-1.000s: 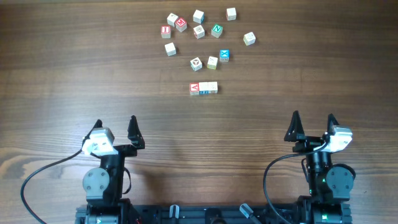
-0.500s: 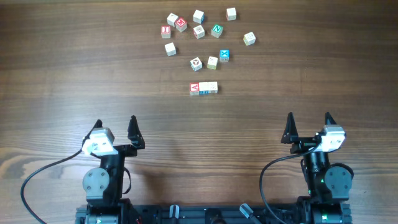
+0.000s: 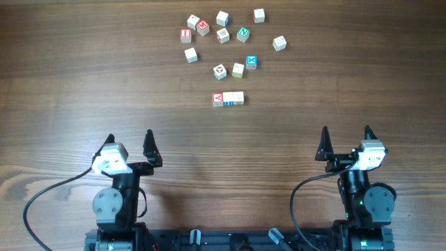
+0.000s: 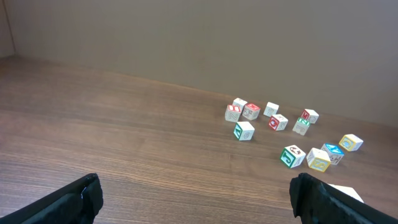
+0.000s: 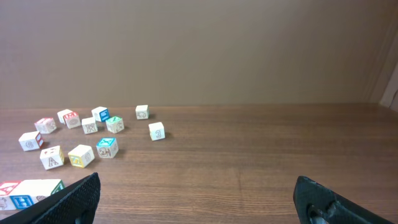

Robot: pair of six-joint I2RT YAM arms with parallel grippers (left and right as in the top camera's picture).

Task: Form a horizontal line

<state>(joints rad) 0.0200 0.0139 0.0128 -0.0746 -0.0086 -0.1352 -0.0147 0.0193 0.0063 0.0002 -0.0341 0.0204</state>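
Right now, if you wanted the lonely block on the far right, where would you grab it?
Pinch the lone block across two opposite flat sides, coming straight down from above. No other block touches it, so there is room on both sides. It looks slightly turned, so I would twist the open right end effector to match its faces.

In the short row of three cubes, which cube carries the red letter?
The left end cube of the row; the middle cube and right end cube look pale, without red.

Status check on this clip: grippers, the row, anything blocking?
Left gripper open, empty. Right gripper open, empty. Three-cube row formed, cubes touching. Loose cubes beyond it, apart.
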